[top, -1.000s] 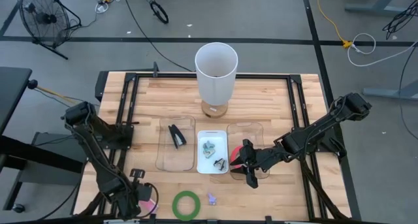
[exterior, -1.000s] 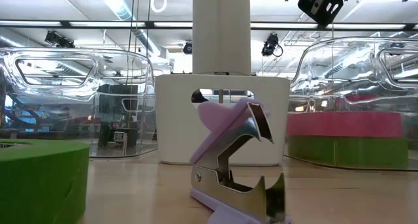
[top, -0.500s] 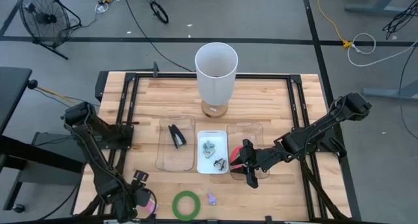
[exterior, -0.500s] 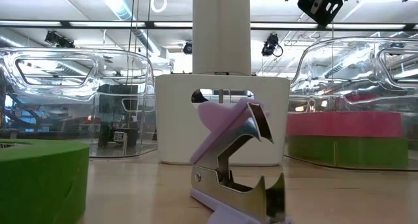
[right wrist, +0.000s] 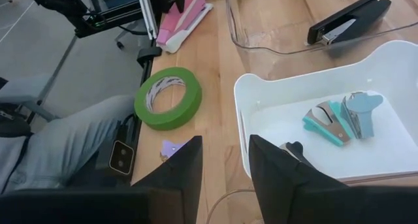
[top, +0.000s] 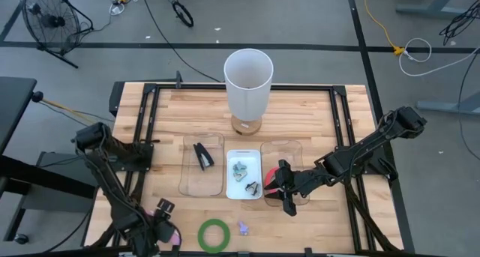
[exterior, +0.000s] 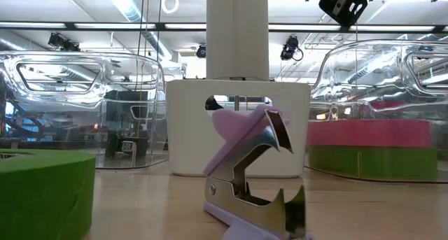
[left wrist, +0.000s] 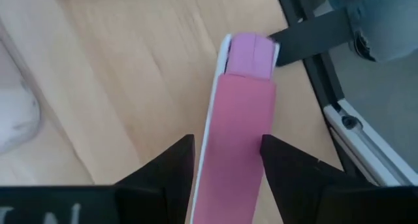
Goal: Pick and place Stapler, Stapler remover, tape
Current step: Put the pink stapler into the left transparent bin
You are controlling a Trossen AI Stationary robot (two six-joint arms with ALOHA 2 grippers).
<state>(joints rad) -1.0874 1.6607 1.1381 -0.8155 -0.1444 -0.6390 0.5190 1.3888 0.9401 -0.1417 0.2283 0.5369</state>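
Observation:
A pink stapler (left wrist: pixel 240 113) lies on the table at the near left corner (top: pixel 172 238). My left gripper (left wrist: pixel 227 142) is open and low over it, one finger on each side; I cannot tell whether they touch it. My right gripper (right wrist: pixel 225 152) is partly shut and empty above the right clear container (top: pixel 281 148), which holds a red tape ring on a green one (exterior: pixel 367 145). A second green tape ring (top: pixel 214 234) and a purple staple remover (top: pixel 243 228) lie flat on the table near the front edge.
A tall white cylinder (top: pixel 247 81) stands at the far middle. A white tray (top: pixel 244 158) holds teal staple removers (right wrist: pixel 339 113). The left clear container (top: pixel 187 182) holds a black stapler (top: pixel 202 156). A person's legs (right wrist: pixel 72 139) show beside the table.
My left gripper has moved a little toward the table's near edge, farther over the pink stapler, so less of the stapler shows in the high view. My right gripper has kept still.

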